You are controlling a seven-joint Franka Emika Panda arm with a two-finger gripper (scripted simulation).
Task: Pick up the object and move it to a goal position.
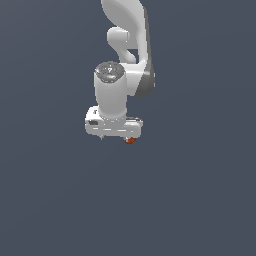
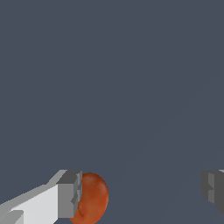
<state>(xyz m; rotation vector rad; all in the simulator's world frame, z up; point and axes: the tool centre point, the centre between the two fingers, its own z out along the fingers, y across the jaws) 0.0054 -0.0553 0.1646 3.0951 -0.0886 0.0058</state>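
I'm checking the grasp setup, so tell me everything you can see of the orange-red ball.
The ball is small, smooth, evenly orange-red and slightly glossy, with no markings. In the wrist view it sits right against the inner pad of one claw finger, apparently touching it, while the other finger stands well apart, so the claw is open. In the exterior view only a sliver of it peeks out under the claw; whether it rests on the grey floor cannot be told.

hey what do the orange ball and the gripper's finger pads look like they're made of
These are simulator renders, so this is a guess from looks. The orange-red ball looks like smooth rubber or plastic: even colour, soft shading, no texture or hard glare. The grey finger pads look like matte rubber or plastic with faint ridges on the gripping face, mounted on glossy white, plastic-looking fingers. The jaws stand wide apart.
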